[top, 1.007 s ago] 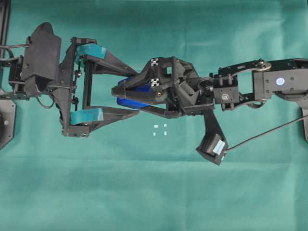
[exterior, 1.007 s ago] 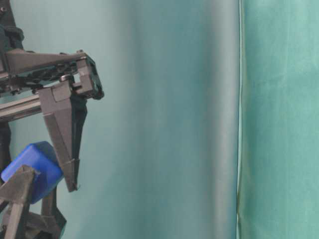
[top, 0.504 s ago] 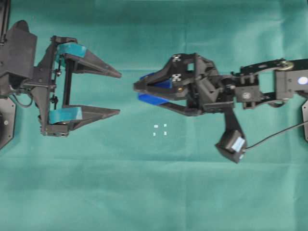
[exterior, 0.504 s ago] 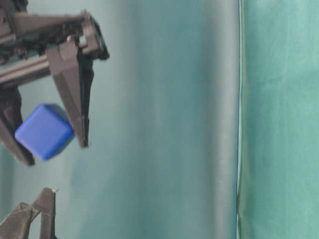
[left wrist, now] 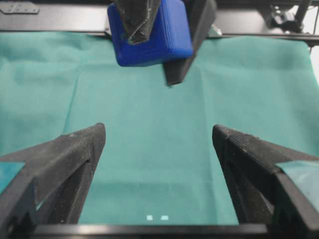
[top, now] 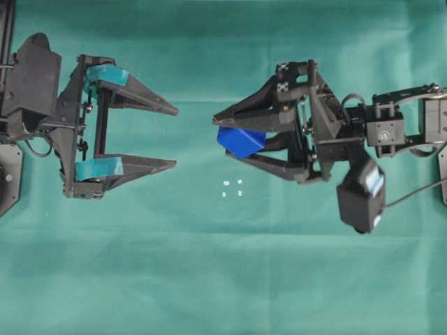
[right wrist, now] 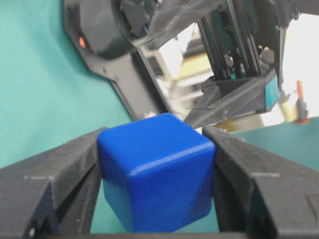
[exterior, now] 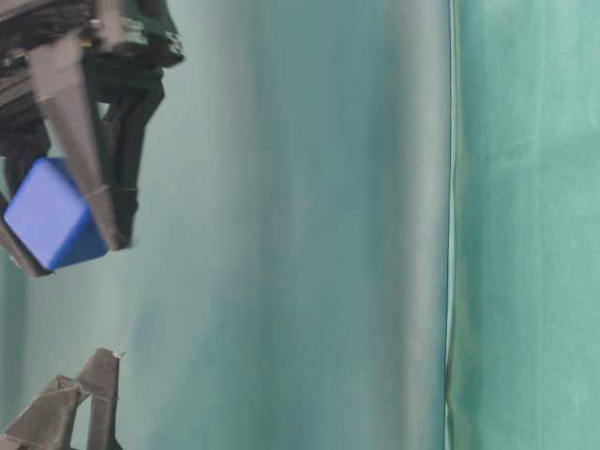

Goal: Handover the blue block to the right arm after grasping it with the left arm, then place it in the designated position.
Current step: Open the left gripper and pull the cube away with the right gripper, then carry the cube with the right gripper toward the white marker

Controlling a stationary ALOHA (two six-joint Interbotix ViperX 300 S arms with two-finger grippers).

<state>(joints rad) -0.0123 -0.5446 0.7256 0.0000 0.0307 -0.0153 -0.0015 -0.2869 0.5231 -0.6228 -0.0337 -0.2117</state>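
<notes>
Green cloth point(top: 209, 279) lies below; the right gripper point(top: 222, 136) clamps the block point(top: 240, 142), just beside the marks point(top: 232, 188). Left gripper point(top: 173, 137) gapes wide and empty, so handover looks done; next, lowering onto the marks.

Lighting's pretty even and soft on my overhead feed, barely any shadows on the green cloth point(top: 223, 279). Table-level view is mushy, the right hand point(exterior: 66, 234) smeared. Right wrist cam blows out white behind the blue block point(right wrist: 157, 174).

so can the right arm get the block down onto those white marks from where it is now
Probably yes. The right gripper grips the blue block above the green cloth, the white marks lie bare nearby, and the open left gripper sits well apart.
</notes>
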